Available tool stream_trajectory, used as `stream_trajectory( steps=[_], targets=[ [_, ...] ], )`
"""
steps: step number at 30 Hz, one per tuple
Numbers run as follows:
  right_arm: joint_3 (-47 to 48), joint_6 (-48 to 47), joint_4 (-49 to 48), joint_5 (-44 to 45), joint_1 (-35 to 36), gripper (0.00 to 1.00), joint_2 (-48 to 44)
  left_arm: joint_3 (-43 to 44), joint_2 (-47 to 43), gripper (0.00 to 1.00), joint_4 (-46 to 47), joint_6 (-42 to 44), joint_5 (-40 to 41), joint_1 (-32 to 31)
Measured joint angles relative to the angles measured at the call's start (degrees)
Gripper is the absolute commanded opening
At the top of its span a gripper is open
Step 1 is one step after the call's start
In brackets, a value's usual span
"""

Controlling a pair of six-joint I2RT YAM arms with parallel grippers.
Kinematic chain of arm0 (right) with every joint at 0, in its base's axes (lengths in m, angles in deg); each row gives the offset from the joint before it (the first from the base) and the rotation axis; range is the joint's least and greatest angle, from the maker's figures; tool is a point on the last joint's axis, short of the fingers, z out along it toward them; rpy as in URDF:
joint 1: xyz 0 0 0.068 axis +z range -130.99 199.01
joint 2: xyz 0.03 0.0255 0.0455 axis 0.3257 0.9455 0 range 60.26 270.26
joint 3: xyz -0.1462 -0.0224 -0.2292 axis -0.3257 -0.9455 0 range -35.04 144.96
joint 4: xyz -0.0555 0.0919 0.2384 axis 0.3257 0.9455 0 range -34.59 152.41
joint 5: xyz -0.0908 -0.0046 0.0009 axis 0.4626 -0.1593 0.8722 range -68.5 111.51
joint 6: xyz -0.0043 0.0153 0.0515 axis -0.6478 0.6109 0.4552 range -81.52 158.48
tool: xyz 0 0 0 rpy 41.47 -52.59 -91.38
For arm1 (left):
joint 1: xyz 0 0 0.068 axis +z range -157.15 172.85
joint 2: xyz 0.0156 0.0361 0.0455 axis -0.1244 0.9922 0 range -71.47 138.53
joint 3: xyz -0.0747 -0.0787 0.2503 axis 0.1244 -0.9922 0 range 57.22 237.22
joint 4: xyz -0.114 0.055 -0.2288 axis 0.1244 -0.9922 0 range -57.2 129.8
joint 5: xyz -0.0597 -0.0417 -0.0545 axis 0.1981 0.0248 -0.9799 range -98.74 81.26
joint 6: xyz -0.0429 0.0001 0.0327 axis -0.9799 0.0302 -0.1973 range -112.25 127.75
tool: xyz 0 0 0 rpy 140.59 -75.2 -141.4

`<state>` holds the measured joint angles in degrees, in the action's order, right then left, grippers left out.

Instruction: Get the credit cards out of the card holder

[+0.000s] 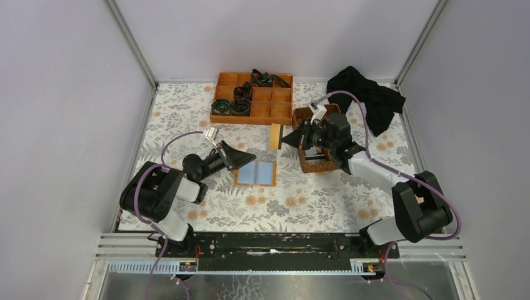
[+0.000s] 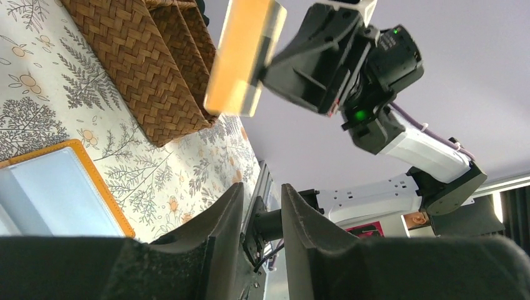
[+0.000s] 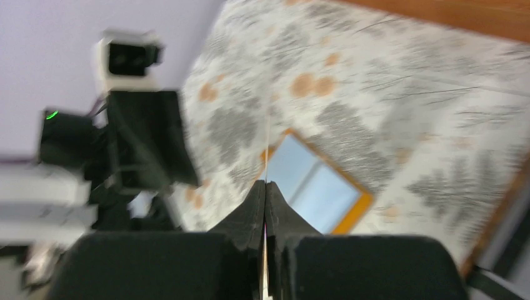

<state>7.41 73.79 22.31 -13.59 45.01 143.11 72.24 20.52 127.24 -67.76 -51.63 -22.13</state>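
Just past the card holder, right gripper clamps a card edge aloft; left gripper parted.

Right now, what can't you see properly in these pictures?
- Card holder pockets: too small from the top; cut off by the edge in the left wrist view.
- Card printing: blurred in left wrist view, edge-on in right wrist view.
- Wicker basket inside: right arm covers it from the top.

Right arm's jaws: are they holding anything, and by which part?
A yellow-orange card, pinched by one edge in the shut right gripper, up in the air.
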Motion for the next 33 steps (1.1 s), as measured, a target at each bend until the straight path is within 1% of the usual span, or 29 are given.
stream_trajectory(
  steps=[4, 6, 11, 15, 17, 20, 23, 26, 29, 33],
  targets=[
    [9.1, -7.9, 19.8, 11.0, -1.4, 0.0, -0.4, 0.0, 0.5, 0.36, 0.0, 0.0, 0.0, 0.1],
    [13.7, -11.6, 27.8, 16.7, -1.8, 0.0, -0.4, 0.0, 1.2, 0.36, 0.0, 0.0, -0.2, 0.2],
    [19.3, -17.7, 40.7, 27.9, -2.1, 0.0, -0.4, 0.1, 3.3, 0.36, 0.0, 0.0, -0.6, 0.2],
    [22.2, -21.4, 50.7, 34.8, -2.2, 0.0, 0.8, 0.1, 3.3, 0.36, 0.0, 0.0, -0.7, 0.3],
    [23.3, -22.9, 53.7, 38.0, -2.2, 0.0, 2.1, 0.1, 3.5, 0.36, 0.0, 0.0, -0.7, 0.3],
    [23.3, -24.2, 56.1, 40.6, -2.2, 0.0, 2.6, 0.3, 4.2, 0.36, 0.0, 0.0, -0.8, 0.3],
    [23.5, -25.4, 57.7, 41.6, -2.2, 0.0, 3.1, 0.4, 4.8, 0.36, 0.0, 0.0, -0.8, 0.3],
    [24.7, -26.3, 58.3, 40.9, -2.2, 0.0, 5.5, 0.4, 4.9, 0.36, 0.0, 0.0, -0.8, 0.3],
    [24.9, -26.7, 58.3, 39.6, -2.2, 0.0, 7.4, 0.4, 5.2, 0.39, 0.0, 0.0, -0.8, 0.3],
    [25.3, -27.3, 58.8, 38.1, -2.2, 0.0, 9.3, 0.6, 6.0, 0.49, 0.0, 0.1, -1.0, 0.3]
  ],
)
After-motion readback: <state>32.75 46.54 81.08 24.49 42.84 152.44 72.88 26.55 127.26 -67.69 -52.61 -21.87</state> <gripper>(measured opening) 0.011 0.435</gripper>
